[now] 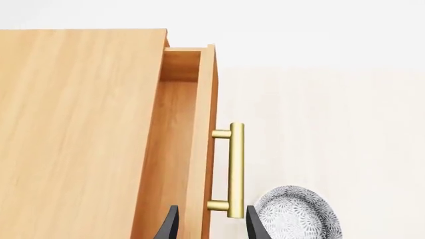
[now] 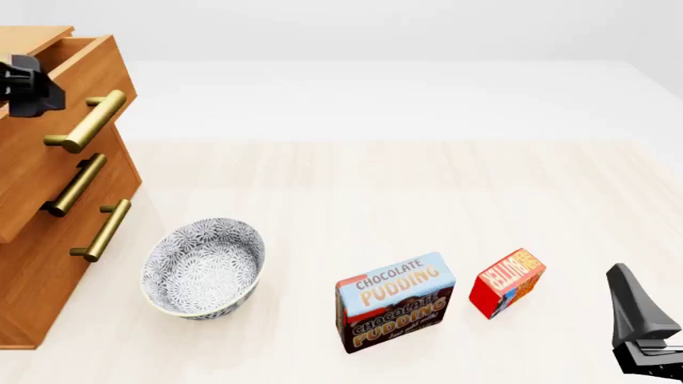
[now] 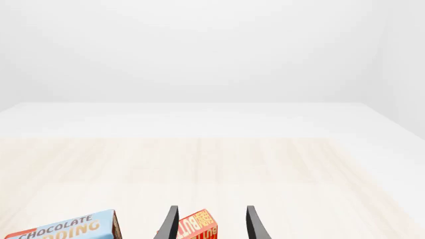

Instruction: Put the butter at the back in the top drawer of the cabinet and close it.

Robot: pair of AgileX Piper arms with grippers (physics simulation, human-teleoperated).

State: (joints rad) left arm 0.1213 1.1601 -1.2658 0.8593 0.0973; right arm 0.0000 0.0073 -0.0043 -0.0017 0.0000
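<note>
Straddling the top drawer (image 1: 192,149) front beside its brass handle (image 1: 232,169), left gripper (image 1: 211,226) spread wide, drawer partly out of the cabinet (image 1: 73,139).

Sitting just right of the pudding box (image 2: 395,302), butter (image 2: 508,282): probably light, rigid, smooth; gripping flat sides.

Right of butter, right gripper (image 3: 212,224) gaping wide.

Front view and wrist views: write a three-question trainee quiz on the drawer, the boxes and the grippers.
1. True or false: the top drawer of the cabinet is pulled partly out.
2. Which thing stands nearest the right gripper? A) bowl B) butter C) pudding box
3. Fill in: the left gripper has its fingers on either side of the drawer's front panel, beside its brass ____.

Key: 1 true; 2 B; 3 handle.
</note>
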